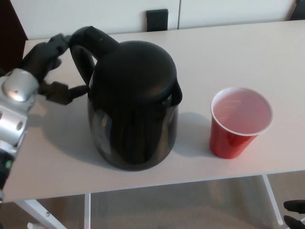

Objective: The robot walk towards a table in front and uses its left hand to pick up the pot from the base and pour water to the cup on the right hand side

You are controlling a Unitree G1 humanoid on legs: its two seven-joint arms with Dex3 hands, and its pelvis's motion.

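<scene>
Left hand (50, 71) is hanging open right beside the pot (132, 107) handle, gripping nothing, pot sitting on the surface (228, 47), cup (240, 121) farther right, so the pot looks already grabbed, set back down and let go.

The pot (132, 107) looks like glossy black plastic, its smooth body mirroring light patches. The cup (239, 121) is shiny red plastic outside, pale and smooth within. The table (228, 52) has a matt, smooth off-white top. The left hand (47, 71) is matt black; its wrist casing (14, 107) is brushed silver metal.
</scene>
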